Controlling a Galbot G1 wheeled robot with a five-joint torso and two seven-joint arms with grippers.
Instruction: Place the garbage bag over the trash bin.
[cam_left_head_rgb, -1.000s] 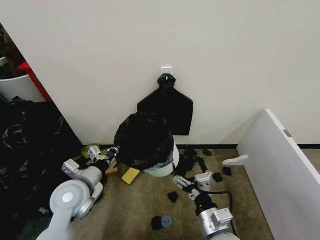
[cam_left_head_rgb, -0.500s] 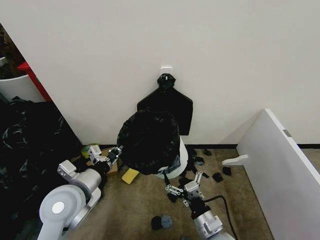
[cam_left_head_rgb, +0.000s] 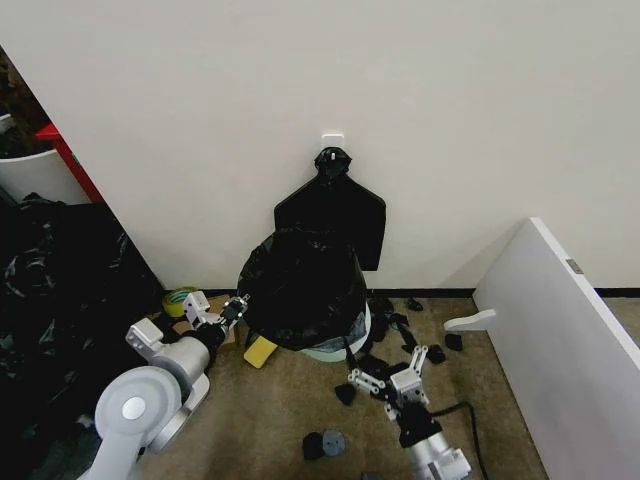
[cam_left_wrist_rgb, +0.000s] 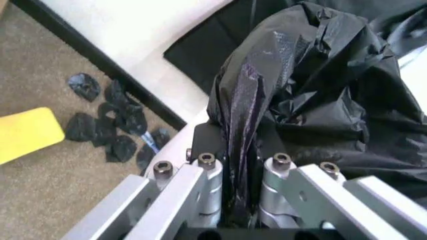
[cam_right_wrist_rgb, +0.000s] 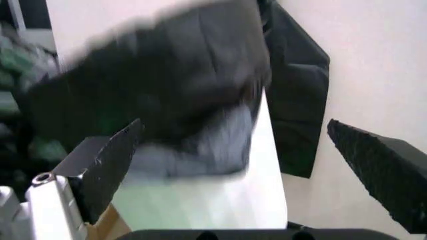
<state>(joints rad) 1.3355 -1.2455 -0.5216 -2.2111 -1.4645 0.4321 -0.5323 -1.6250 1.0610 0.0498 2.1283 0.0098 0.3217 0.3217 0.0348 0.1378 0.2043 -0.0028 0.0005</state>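
The black garbage bag (cam_left_head_rgb: 300, 292) is draped over the top of the cream-white trash bin (cam_left_head_rgb: 335, 349), which stands against the wall. Only the bin's lower wall shows below the plastic. My left gripper (cam_left_head_rgb: 238, 305) is at the bin's left side, shut on a fold of the garbage bag (cam_left_wrist_rgb: 241, 150), with the bin rim (cam_left_wrist_rgb: 175, 146) just beside it. My right gripper (cam_left_head_rgb: 395, 372) hovers high above the carpet in front of the bin on its right, open. Between its two fingers (cam_right_wrist_rgb: 107, 165) I see the bag (cam_right_wrist_rgb: 167, 100) and the bin wall (cam_right_wrist_rgb: 207, 200).
Another black bag (cam_left_head_rgb: 338, 215) hangs from a wall hook behind the bin. A glossy black plastic heap (cam_left_head_rgb: 60, 290) fills the left. A flat white panel (cam_left_head_rgb: 560, 330) leans at the right. A yellow pad (cam_left_head_rgb: 261, 351), a tape roll (cam_left_head_rgb: 180, 298) and black scraps (cam_left_head_rgb: 390, 325) litter the carpet.
The bag has spread wider and come further down the bin's right side. The left gripper keeps its hold. The right gripper drew back, then shifted right.
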